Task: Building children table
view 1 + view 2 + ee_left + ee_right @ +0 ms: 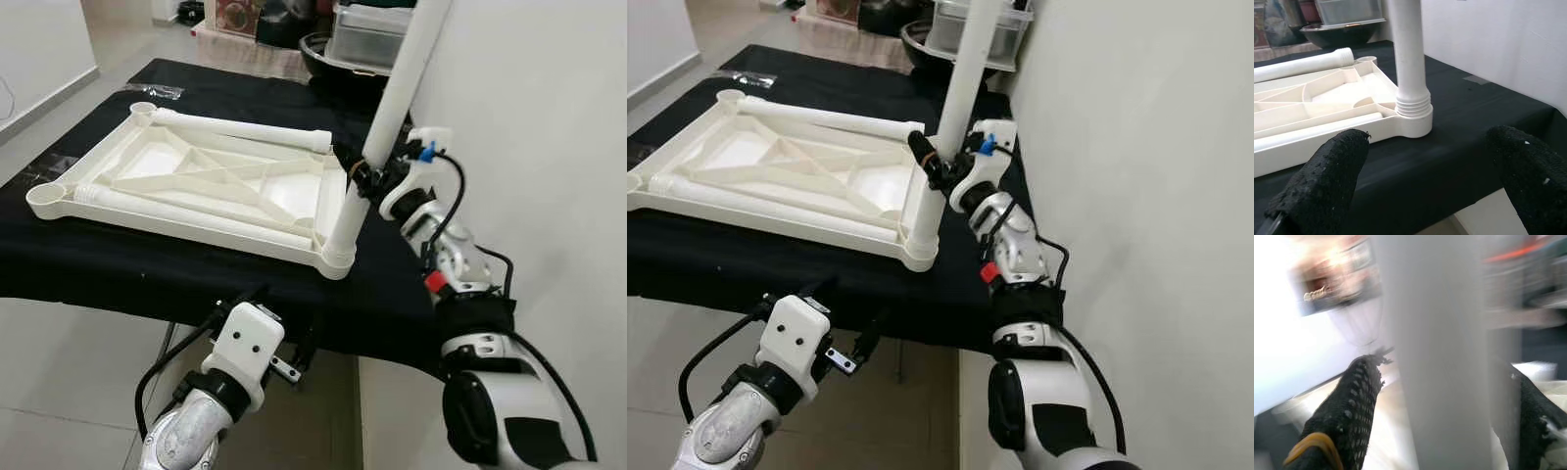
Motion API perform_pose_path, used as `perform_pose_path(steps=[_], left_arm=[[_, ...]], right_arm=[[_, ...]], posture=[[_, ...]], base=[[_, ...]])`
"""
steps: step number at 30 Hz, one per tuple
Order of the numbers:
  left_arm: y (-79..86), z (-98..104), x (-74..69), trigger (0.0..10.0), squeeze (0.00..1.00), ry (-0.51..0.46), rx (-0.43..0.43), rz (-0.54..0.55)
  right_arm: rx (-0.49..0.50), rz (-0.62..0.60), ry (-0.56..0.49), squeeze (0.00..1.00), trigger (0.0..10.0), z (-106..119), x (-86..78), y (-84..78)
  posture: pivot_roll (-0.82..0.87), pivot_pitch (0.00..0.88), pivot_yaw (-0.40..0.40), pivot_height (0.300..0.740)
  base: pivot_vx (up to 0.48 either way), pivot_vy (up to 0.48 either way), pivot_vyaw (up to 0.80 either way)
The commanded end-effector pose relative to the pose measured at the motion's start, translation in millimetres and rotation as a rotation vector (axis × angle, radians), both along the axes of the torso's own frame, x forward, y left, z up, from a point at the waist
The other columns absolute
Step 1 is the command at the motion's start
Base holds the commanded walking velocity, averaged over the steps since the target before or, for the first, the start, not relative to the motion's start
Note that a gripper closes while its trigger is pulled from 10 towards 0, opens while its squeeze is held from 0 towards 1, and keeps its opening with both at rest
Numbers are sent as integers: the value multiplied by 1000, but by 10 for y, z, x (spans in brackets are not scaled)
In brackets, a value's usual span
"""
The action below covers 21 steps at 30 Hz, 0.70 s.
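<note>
At the tabletop's near right corner, right gripper (361,176) open round a white leg (392,103), standing tilted in the corner socket of the upside-down tabletop (196,181). Close to the wall (529,117) on that side, not much room. Two more legs (240,129) lying flat in the tabletop on the black cloth (118,259). Below the front edge, left gripper (1435,181) spread wide, holding nothing.

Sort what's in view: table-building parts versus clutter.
Job: tabletop, upside down on the black cloth; upright leg in its corner socket, between right gripper's open fingers; two loose legs lying on it.
Clutter: dark bowl, lidded container.
</note>
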<state>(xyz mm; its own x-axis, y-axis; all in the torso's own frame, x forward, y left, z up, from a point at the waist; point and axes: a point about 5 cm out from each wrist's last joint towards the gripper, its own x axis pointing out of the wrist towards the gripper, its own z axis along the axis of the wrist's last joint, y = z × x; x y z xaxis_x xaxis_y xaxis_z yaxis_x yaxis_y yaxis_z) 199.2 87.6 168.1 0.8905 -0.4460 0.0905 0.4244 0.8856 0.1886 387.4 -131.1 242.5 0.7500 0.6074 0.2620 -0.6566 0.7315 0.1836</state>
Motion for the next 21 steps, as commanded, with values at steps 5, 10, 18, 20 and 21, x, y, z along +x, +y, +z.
perform_pose_path(steps=[5,10,18,20,21], left_arm=[[-57,-67,-45,10000,0,33,5,-37],[-41,-54,-51,10000,0,29,10,-30],[-14,-41,-47,10000,0,24,9,-17],[-14,-44,-46,10000,0,24,10,-16],[-14,-44,-46,10000,0,24,10,-16]], right_arm=[[-203,515,27,0,10000,-144,-154,319],[-235,558,10,0,10000,-163,-121,530],[-181,197,48,0,0,-196,48,539],[-176,102,67,0,0,-221,80,485],[-176,102,67,0,0,-221,80,485]], posture=[[116,76,-158,740],[129,80,-164,740],[127,89,-161,740],[127,89,-161,740],[127,89,-161,740]], base=[[0,0,0],[0,0,0],[0,0,0],[0,0,0],[0,0,0]])
